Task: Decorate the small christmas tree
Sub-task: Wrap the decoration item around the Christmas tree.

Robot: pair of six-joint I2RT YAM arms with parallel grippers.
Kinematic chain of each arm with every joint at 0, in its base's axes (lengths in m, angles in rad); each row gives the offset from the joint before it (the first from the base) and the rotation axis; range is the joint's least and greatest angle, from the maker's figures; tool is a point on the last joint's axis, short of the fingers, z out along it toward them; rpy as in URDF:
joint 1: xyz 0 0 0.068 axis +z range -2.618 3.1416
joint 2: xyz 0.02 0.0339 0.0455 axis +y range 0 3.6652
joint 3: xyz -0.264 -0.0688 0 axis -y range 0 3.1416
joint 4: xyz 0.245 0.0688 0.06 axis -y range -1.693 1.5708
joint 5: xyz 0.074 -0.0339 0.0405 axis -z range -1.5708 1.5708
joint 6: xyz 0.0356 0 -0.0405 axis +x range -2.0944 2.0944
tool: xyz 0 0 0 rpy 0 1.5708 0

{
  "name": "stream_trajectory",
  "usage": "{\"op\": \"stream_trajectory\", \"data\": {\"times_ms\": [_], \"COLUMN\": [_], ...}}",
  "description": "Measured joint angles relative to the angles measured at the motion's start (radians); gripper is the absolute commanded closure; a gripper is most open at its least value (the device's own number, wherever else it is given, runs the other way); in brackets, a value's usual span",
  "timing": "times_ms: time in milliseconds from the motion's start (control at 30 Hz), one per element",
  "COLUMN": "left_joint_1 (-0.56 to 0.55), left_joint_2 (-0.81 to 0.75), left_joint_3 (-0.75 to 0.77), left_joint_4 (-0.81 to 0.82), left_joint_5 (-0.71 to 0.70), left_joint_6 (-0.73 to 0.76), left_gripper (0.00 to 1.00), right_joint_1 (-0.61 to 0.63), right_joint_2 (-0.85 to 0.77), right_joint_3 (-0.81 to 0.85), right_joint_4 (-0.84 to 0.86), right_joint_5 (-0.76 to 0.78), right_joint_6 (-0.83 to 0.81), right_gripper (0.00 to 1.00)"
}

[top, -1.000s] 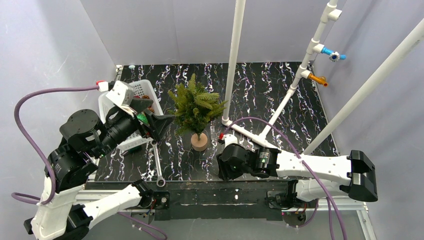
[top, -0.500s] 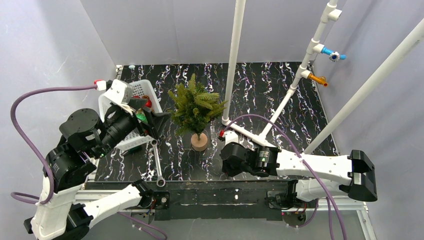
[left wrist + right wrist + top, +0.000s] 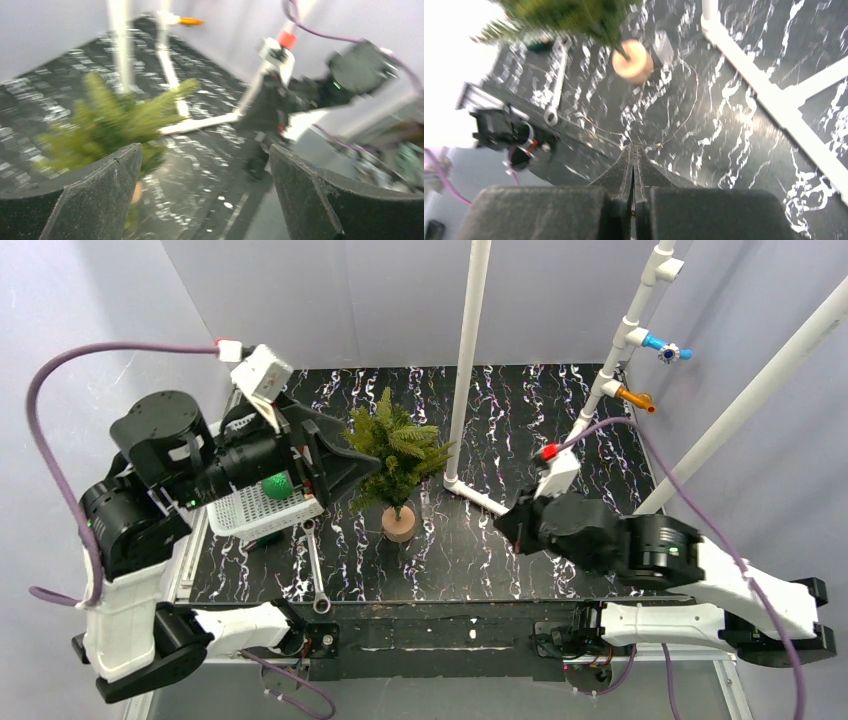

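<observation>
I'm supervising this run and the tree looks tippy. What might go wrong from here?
1. The open left gripper hovers right beside the small christmas tree's branches. A sideways brush may topple it on its small round base.
2. A thin wire lies on the table from near the base to the shut right gripper's tips. If it is pinched there, pulling could snag or drag the tree.

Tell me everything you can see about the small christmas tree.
The small christmas tree stands upright mid-table: bushy green needle branches, a thin trunk, and a round tan wooden-looking base on the black marbled tabletop. No ornaments show on it. The open left gripper hovers at its left side; contact is unclear.
</observation>
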Motion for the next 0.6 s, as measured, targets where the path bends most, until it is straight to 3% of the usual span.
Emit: {"op": "stream_trajectory", "data": {"times_ms": [200, 467, 600], "left_joint_1": [0.000, 0.001, 0.001], "left_joint_2": [0.147, 0.238, 0.254], "left_joint_3": [0.080, -0.159, -0.254], "left_joint_4": [0.040, 0.318, 0.461], "left_joint_5": [0.418, 0.787, 0.845], "left_joint_6": [-0.075, -0.253, -0.328], "left_gripper": [0.00, 0.00, 0.09], "right_joint_1": [-0.006, -0.006, -0.006], "right_joint_2": [-0.026, -0.054, -0.079], "right_joint_3": [0.113, 0.075, 0.075], "right_joint_4": [-0.006, 0.003, 0.002], "right_joint_5": [0.083, 0.092, 0.101], "right_joint_6": [-0.056, -0.080, -0.082], "right_gripper": [0.99, 0.99, 0.99]}}
